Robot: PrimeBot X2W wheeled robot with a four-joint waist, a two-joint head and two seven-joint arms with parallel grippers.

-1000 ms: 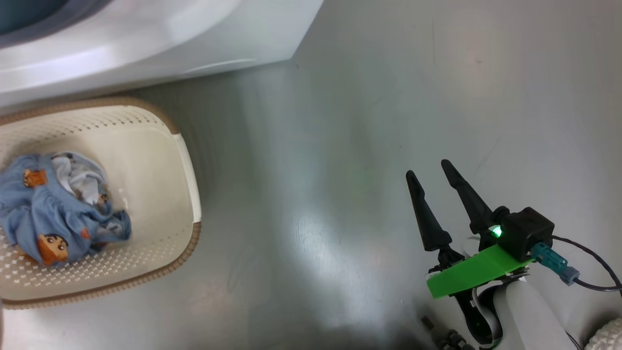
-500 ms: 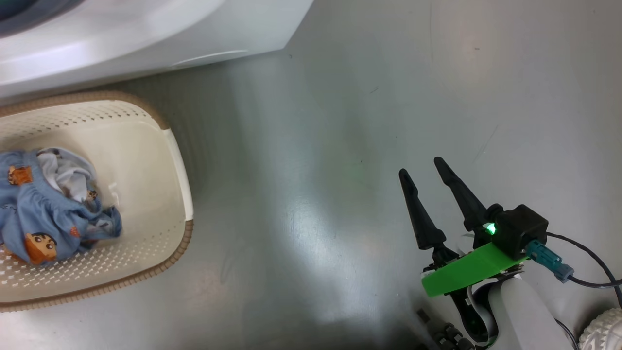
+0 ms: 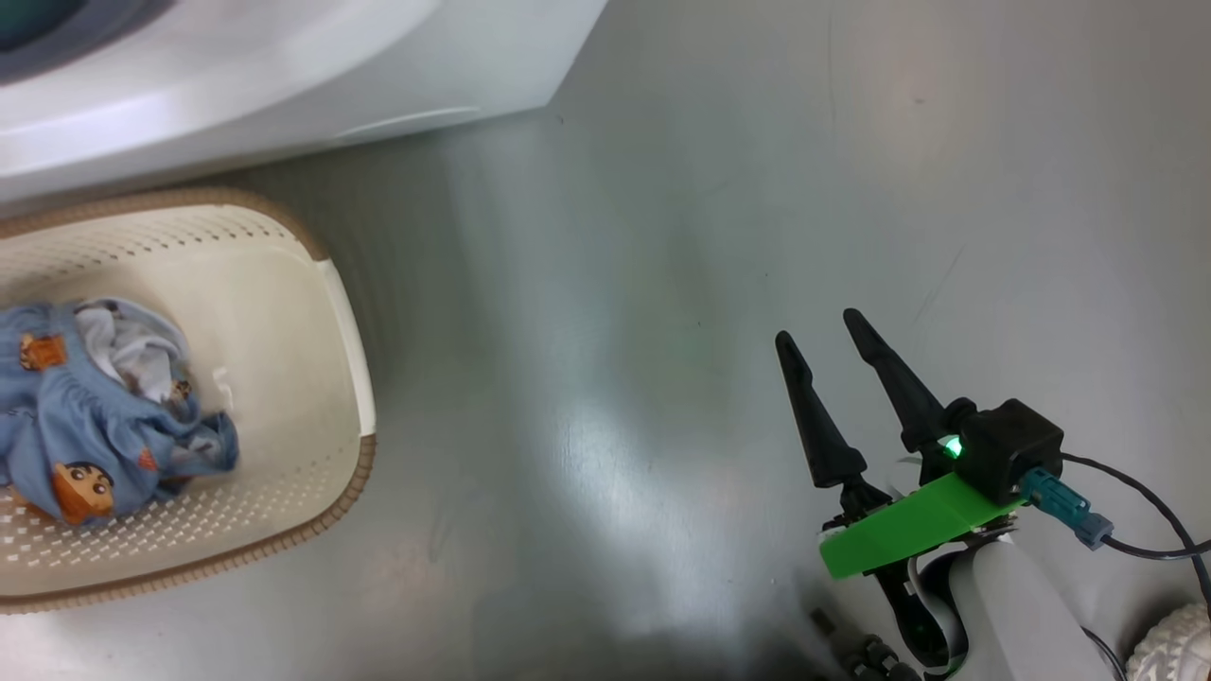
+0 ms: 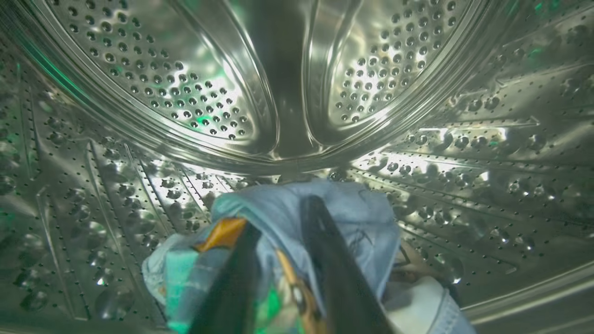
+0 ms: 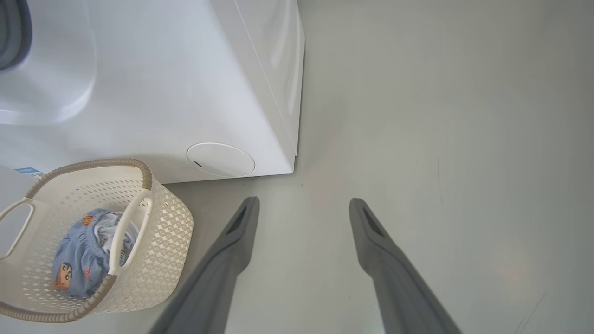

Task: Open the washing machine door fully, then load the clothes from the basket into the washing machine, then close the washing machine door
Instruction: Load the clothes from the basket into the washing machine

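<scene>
Left gripper: inside the steel drum; two fingers slightly apart, one blue printed garment bunched between and around them; gripped or released, cannot tell.

Right gripper: two fingers spread wide, nothing between; above the grey floor.

One basket just beside the washing machine; one blue printed bundle inside it, wrapped around some pale cloth.
</scene>
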